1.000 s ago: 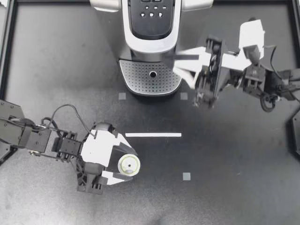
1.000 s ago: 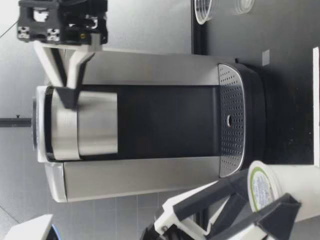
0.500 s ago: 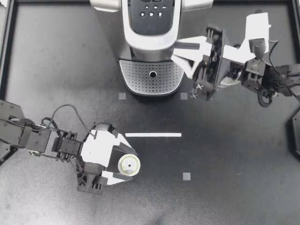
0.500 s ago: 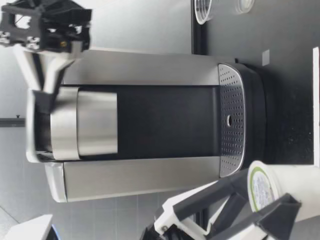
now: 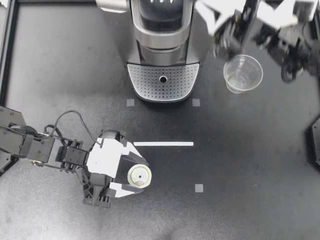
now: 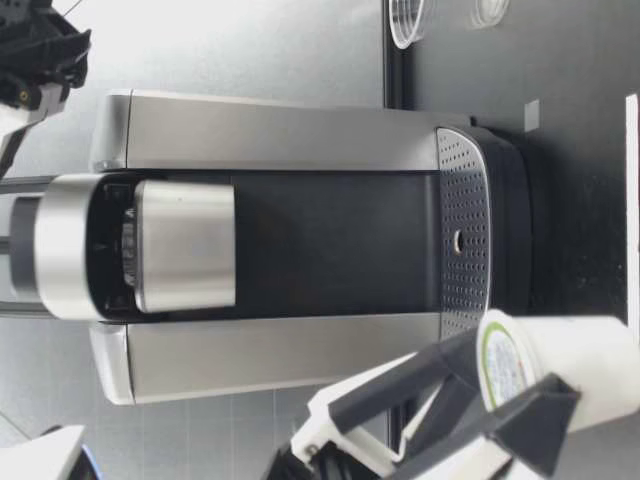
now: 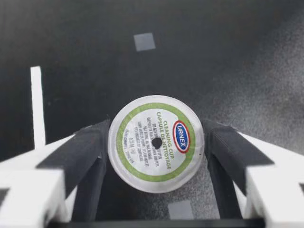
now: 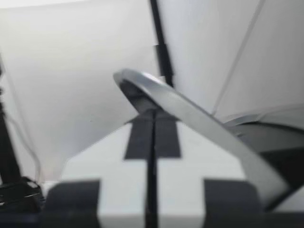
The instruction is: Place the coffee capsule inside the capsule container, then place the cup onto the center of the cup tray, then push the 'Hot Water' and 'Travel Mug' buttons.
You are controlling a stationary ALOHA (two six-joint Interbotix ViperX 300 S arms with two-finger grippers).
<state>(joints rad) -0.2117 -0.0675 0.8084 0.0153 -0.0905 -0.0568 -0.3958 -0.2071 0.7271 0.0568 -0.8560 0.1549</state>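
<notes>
The coffee capsule [image 5: 139, 176], white with a green-ringed foil lid, sits between the fingers of my left gripper [image 5: 136, 178] at the table's front left. In the left wrist view both dark fingers [image 7: 85, 152] press on the capsule [image 7: 156, 137] from two sides. The coffee machine [image 5: 162, 45] stands at the back with its lid raised and its capsule chamber [image 6: 125, 245] showing. My right gripper [image 5: 207, 10] is shut, high beside the machine's top; its fingers [image 8: 152, 156] lie under the silver handle [image 8: 190, 114]. A clear plastic cup [image 5: 243, 73] stands to the right of the perforated cup tray [image 5: 150, 82].
A white tape line [image 5: 163, 144] and small grey squares [image 5: 199, 188] mark the black table. Black frame rails [image 5: 7, 60] run along the left and back edges. In the low view the capsule [image 6: 500, 360] hangs in front of the tray [image 6: 465, 200].
My right arm has swung up and back, lifting the handle; the machine's lid now stands open and the cup is uncovered. My left gripper has raised the capsule slightly.
</notes>
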